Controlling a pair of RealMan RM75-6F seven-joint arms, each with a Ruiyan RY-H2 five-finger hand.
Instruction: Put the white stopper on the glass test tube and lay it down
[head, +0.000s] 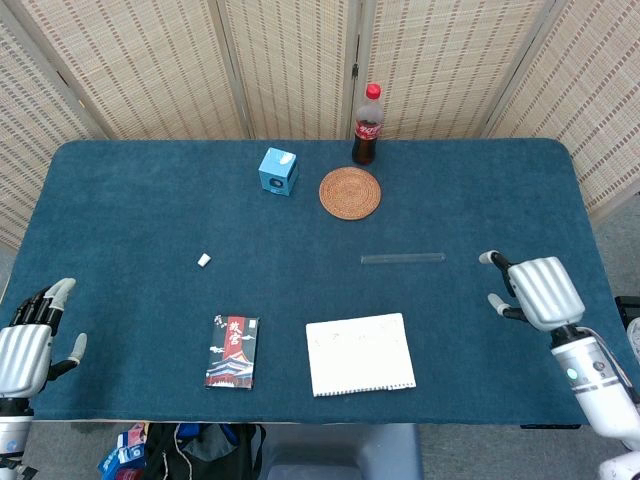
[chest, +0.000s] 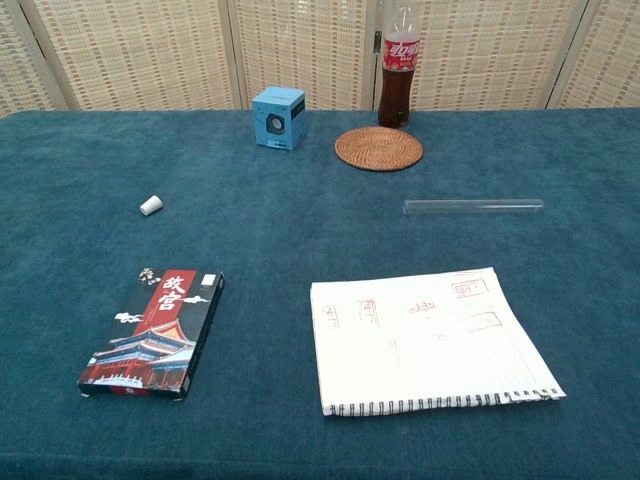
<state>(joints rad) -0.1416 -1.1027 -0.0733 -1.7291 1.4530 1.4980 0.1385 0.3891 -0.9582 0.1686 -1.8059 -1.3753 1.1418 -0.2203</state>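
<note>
The glass test tube (head: 403, 259) lies flat on the cloth, long axis running left–right, just left of the right hand (head: 537, 290) — fingers spread, empty. The white stopper (head: 203, 260) sits nearer the left hand (head: 28, 342), also empty, fingers apart.

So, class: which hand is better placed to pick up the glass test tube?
Right. The right hand hovers open beside the test tube; the left hand hovers over the table's near left edge.
</note>
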